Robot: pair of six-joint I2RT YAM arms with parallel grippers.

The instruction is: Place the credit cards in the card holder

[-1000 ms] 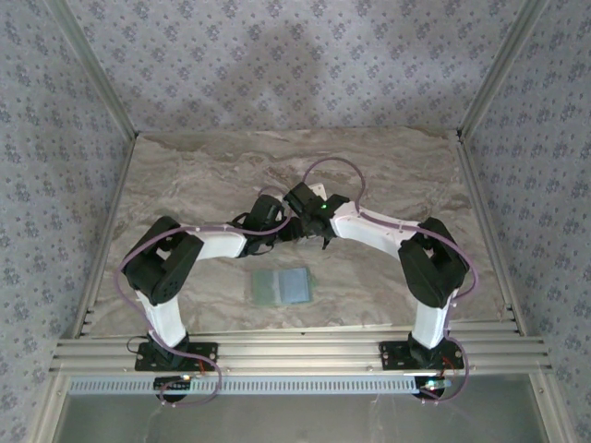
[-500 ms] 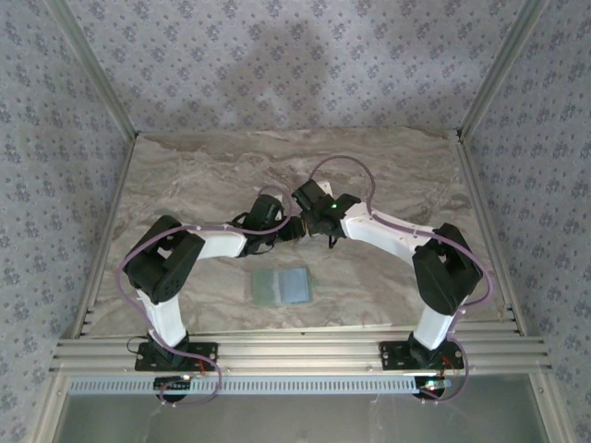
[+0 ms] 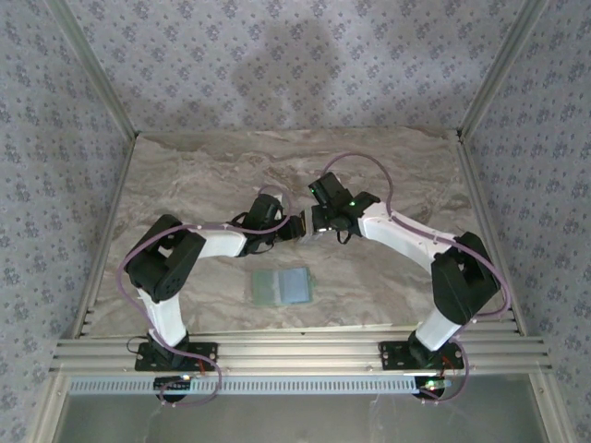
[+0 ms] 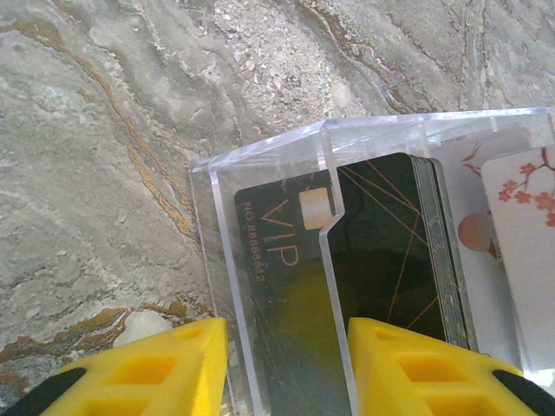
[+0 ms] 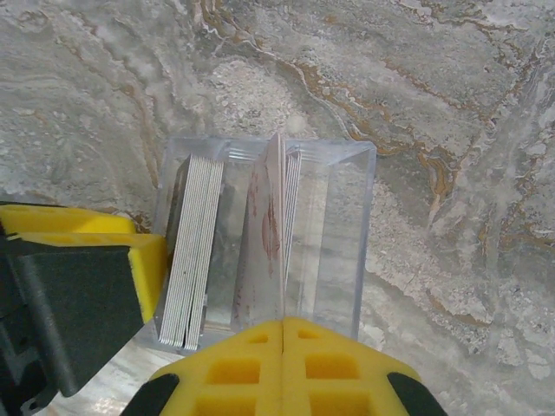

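place: robot lab test cell | walls [image 3: 295, 55]: same patterned panels at 9, 12 and 3 o'clock, closing in the bench | frame [image 3: 95, 78]: bare aluminium posts at 10 and 2 o'clock | rail [image 3: 295, 353]: slotted aluminium at 6 o'clock, left arm [image 3: 166, 268] and right arm [image 3: 457, 286] bolted on | cables [image 3: 355, 159]: exposed purple loops | table [image 3: 203, 175]: marble-print top

The left arm [image 3: 217, 243] and right arm [image 3: 399, 236] have smooth white link shells between bulky black joint housings. A looping lilac cable [image 3: 355, 159] trails along each, and a green light [image 3: 349, 200] glows on the right wrist. The black bases [image 3: 175, 355] stand on the near rail. The gripper fingers [image 4: 147, 373] are yellow, moulded with square recessed pockets.
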